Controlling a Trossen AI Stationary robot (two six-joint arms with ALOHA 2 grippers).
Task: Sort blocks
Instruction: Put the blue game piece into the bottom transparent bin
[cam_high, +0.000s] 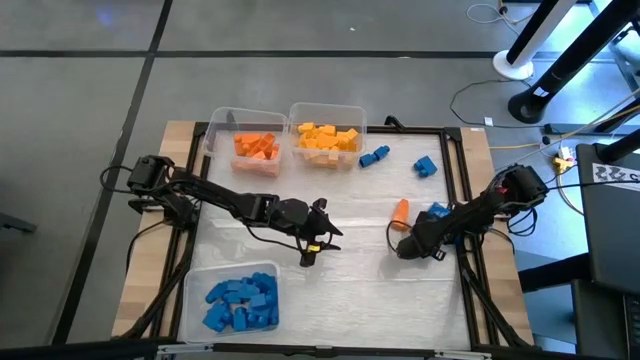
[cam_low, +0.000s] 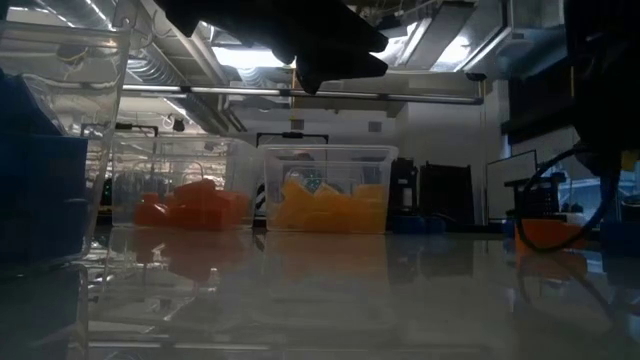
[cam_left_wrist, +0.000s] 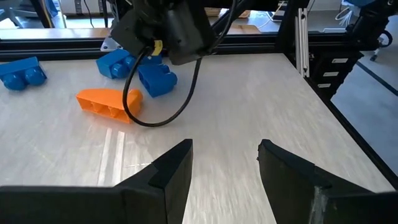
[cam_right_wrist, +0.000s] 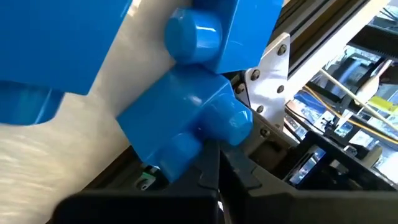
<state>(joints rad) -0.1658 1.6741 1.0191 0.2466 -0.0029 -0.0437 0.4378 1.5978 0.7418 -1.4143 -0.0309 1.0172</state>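
Pale tabletop, framed in black. Right end effector pressed together, low beside orange block and blue blocks, closest. Left end effector spread, empty, mid-table, facing them.

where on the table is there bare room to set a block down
Bare: between blue bin and the right end effector, along the near edge. Crowded: around the orange block, far-right blue blocks, and orange bin and yellow bin.
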